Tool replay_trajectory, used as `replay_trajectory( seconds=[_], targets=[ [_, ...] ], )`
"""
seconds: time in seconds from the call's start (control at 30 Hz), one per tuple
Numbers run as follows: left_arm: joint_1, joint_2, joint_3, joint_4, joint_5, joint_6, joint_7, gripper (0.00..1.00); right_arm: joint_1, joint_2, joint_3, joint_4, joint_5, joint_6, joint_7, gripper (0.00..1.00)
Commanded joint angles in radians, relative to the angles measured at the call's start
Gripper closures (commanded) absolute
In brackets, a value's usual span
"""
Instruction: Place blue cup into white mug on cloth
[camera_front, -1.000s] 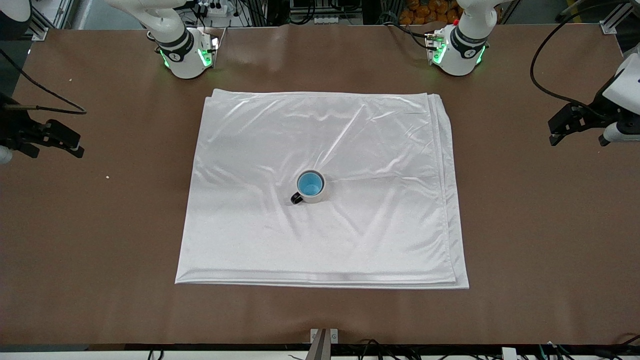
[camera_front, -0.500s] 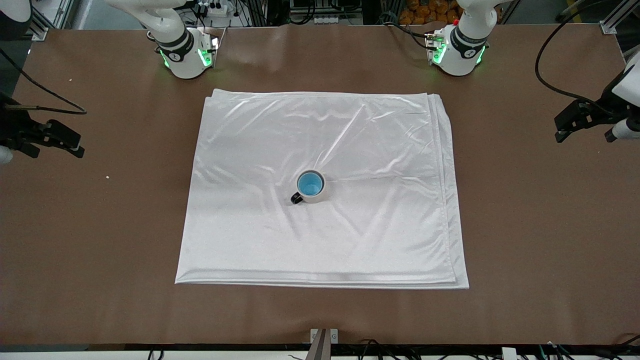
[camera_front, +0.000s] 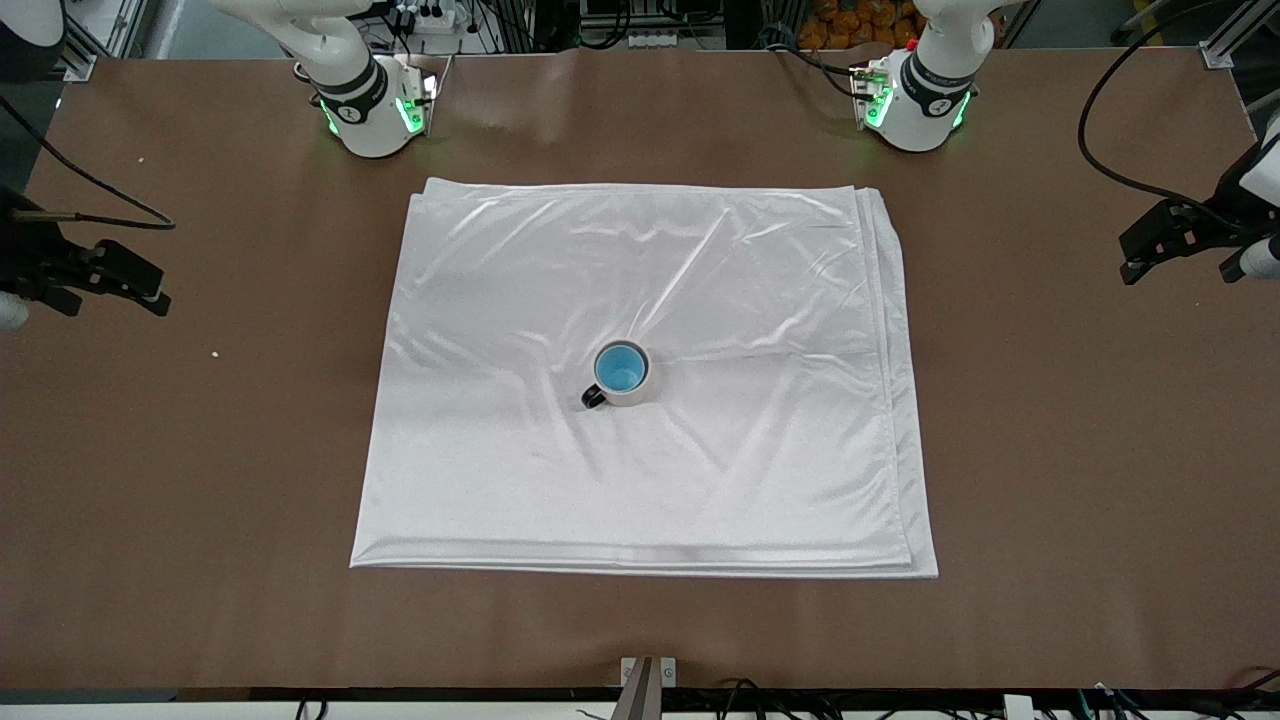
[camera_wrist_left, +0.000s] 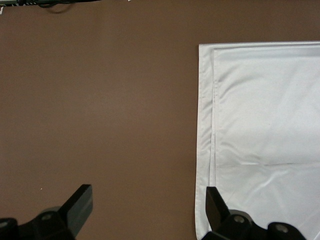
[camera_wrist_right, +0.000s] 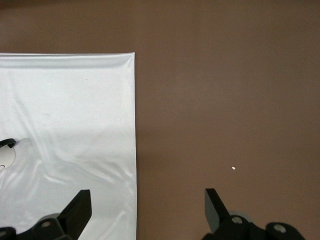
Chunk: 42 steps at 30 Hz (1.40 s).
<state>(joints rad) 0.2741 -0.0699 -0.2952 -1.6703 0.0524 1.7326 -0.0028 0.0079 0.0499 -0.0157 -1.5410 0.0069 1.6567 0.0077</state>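
— Where's your blue cup (camera_front: 620, 367)?

— Nested in the white mug (camera_front: 627, 378) mid-cloth (camera_front: 640, 470); only your front view shows it whole (the right wrist view cuts the mug at its edge).

— And the fingers?

— Left gripper (camera_wrist_left: 149, 210) and right gripper (camera_wrist_right: 148, 210) both spread wide, empty, over bare table (camera_front: 1080, 420).

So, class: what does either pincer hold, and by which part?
Nothing. The left pincer and right pincer are open, empty, over bare table at their own ends.

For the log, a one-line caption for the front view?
Blue cup nested in white mug on cloth; both grippers open, off the cloth.
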Motion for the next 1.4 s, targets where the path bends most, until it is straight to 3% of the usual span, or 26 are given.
replay_trajectory(
  seconds=[0.0, 0.83, 1.37],
  targets=[
    [0.008, 0.013, -0.005, 0.029, 0.006, -0.022, 0.011, 0.00, 0.003, -0.016, -0.006, -0.025, 0.015, 0.006, -0.011, 0.00],
    [0.011, 0.015, -0.019, 0.055, -0.003, -0.028, 0.015, 0.00, 0.004, -0.016, -0.004, -0.054, 0.015, 0.017, -0.009, 0.00],
    [-0.124, 0.018, 0.136, 0.052, -0.008, -0.036, 0.027, 0.00, 0.003, -0.015, -0.004, -0.056, 0.015, 0.015, -0.009, 0.00]
  ],
)
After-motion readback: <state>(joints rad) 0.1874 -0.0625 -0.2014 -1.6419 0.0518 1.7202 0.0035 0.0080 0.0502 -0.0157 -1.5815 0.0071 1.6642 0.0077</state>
